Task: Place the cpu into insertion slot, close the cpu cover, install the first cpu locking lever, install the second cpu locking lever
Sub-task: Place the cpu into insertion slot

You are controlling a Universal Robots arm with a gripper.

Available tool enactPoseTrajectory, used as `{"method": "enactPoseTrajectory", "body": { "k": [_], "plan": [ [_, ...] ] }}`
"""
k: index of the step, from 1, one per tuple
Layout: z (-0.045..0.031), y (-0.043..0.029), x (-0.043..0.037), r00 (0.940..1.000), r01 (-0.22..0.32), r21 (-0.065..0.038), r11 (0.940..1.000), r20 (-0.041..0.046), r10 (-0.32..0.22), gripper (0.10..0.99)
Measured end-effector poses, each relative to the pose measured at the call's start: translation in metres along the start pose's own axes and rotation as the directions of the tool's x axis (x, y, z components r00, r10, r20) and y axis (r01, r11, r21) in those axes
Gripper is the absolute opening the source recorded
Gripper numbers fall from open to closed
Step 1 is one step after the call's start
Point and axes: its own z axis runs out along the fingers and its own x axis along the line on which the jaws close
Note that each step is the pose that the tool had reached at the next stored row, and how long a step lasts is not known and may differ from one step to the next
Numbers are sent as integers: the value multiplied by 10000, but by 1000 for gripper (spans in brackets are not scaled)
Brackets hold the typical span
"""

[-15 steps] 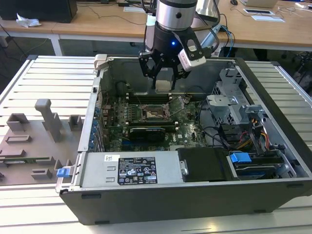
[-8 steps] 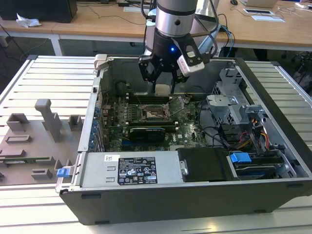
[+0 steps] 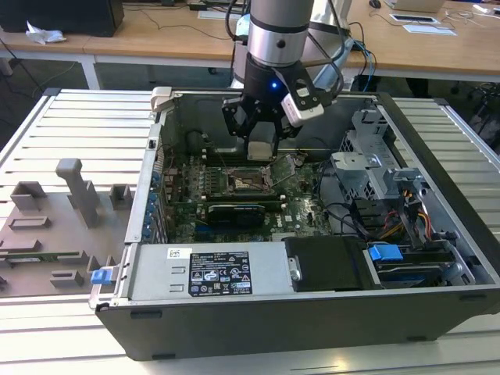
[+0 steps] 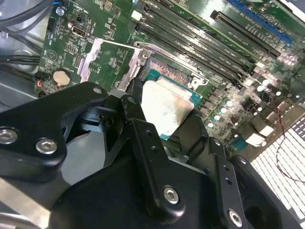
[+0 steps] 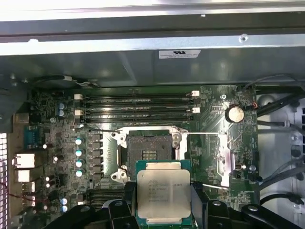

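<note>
1. Fingers (image 5: 129,195) of the gripper (image 3: 261,151) clamp the cpu (image 5: 163,193) by opposite edges, holding it clear above the insertion slot (image 5: 148,150).
2. That slot lies uncovered; the cpu cover (image 5: 222,164) stands swung open beside it.

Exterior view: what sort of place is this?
Probably a robotics lab or test workshop: an open computer case sits on a slatted metal table, wooden desks stand behind, and the gripper holds the cpu over its motherboard.

The cpu (image 5: 163,193) has a pale silvery top and green edge; the motherboard (image 5: 209,119) is green, the gripper (image 3: 260,147) black, the insertion slot (image 5: 147,151) dark, silver-rimmed.
</note>
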Motion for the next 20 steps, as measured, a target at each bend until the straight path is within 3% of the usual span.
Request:
{"method": "enactPoseTrajectory", "body": {
  "k": [12,20],
  "plan": [
    [319,149,82,10000,0,17,10000,0,0,541],
    [330,148,82,10000,-1,26,10000,0,1,541]
  ]
}}
